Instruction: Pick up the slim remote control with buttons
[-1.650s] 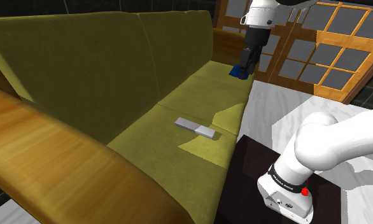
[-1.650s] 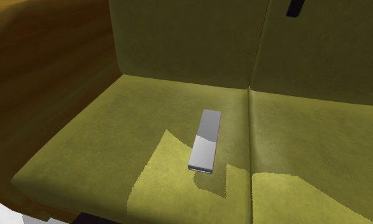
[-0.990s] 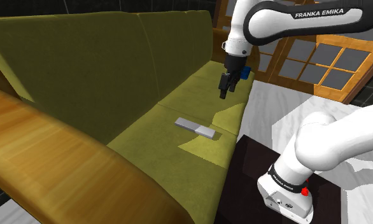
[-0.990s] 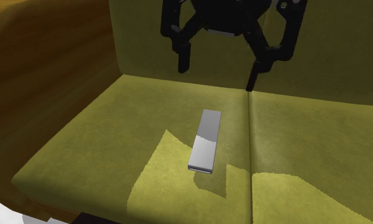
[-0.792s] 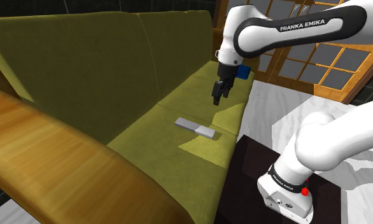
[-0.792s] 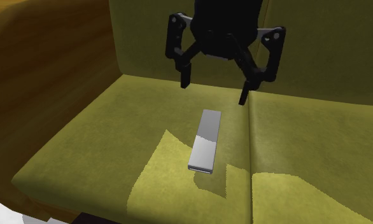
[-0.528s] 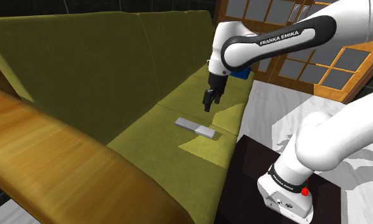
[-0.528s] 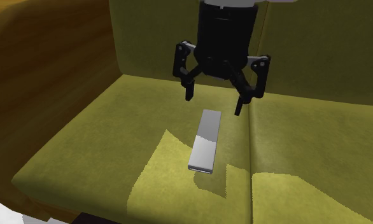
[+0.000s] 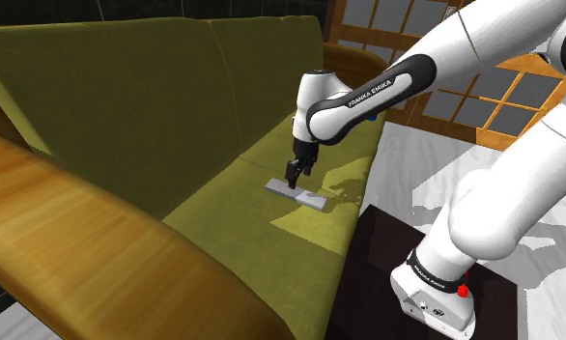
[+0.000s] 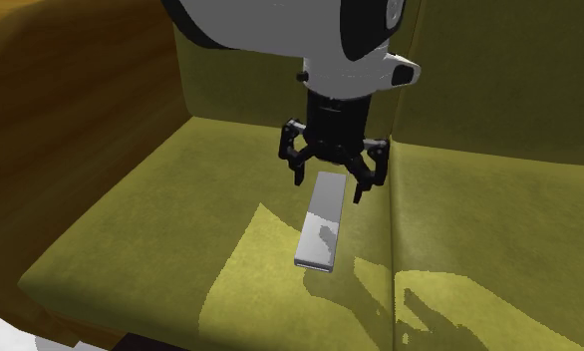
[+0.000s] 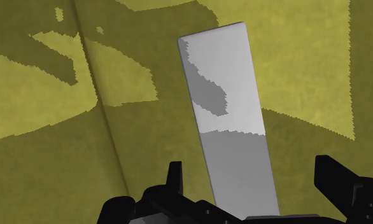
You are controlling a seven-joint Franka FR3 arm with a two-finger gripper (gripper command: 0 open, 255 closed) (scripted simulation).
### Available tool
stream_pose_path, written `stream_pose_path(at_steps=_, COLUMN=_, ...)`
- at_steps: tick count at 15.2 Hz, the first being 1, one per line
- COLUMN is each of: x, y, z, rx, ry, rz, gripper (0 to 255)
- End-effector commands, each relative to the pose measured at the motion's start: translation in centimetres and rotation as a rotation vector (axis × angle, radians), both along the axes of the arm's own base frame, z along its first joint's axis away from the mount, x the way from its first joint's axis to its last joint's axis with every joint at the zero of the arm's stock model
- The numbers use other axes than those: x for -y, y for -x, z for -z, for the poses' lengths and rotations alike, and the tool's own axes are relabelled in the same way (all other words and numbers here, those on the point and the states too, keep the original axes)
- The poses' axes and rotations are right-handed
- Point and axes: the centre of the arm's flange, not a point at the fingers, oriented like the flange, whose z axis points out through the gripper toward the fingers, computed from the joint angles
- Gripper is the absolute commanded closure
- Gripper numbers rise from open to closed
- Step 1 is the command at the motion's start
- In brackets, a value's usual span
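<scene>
Remote (image 11: 233, 127) on sofa (image 11: 51, 159); wrist view shows spread hand (image 11: 247, 163) straddling it.

From my screen, the seat cushion (image 10: 150, 229) is flat and bare along both long sides of the remote (image 10: 320, 227), so a finger has room there. The gripper (image 10: 328, 187) is over the remote's far end with its fingers spread wide, one on each side, and neither touches it. Behind it the backrest (image 10: 280, 70) rises like a wall and closes that side. The seam (image 10: 391, 219) between the cushions runs just beside the remote on the second exterior view's right, but it is only a shallow groove. The wooden armrest (image 10: 71, 120) stays well apart. The dark stand (image 9: 373, 261) stands against the sofa's front edge.
</scene>
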Motion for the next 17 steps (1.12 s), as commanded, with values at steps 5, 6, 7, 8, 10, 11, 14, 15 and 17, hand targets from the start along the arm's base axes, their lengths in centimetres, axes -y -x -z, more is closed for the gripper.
stream_pose_path(at_steps=5, x=-0.4, y=-0.8, z=4.0, rx=0.006, ry=0.003, rz=-0.003, gripper=0)
stream_pose_path(at_steps=6, x=-0.4, y=-0.8, z=4.5, rx=0.006, ry=0.003, rz=-0.003, gripper=0)
stream_pose_path(at_steps=7, x=-0.4, y=-0.8, z=5.0, rx=0.006, ry=0.003, rz=-0.003, gripper=0)
stream_pose_path(at_steps=8, x=-0.4, y=-0.8, z=5.6, rx=0.006, ry=0.003, rz=-0.003, gripper=0)
stream_pose_path(at_steps=10, x=-0.4, y=-0.8, z=5.9, rx=0.006, ry=0.003, rz=-0.003, gripper=0)
stream_pose_path(at_steps=11, x=-0.4, y=-0.8, z=5.8, rx=0.006, ry=0.003, rz=-0.003, gripper=255)
stream_pose_path(at_steps=14, x=-0.4, y=-0.8, z=5.8, rx=0.006, ry=0.003, rz=-0.003, gripper=255)
stream_pose_path(at_steps=15, x=-0.4, y=-0.8, z=5.8, rx=0.006, ry=0.003, rz=-0.003, gripper=255)
stream_pose_path(at_steps=17, x=-0.4, y=-0.8, z=5.8, rx=0.006, ry=0.003, rz=-0.003, gripper=255)
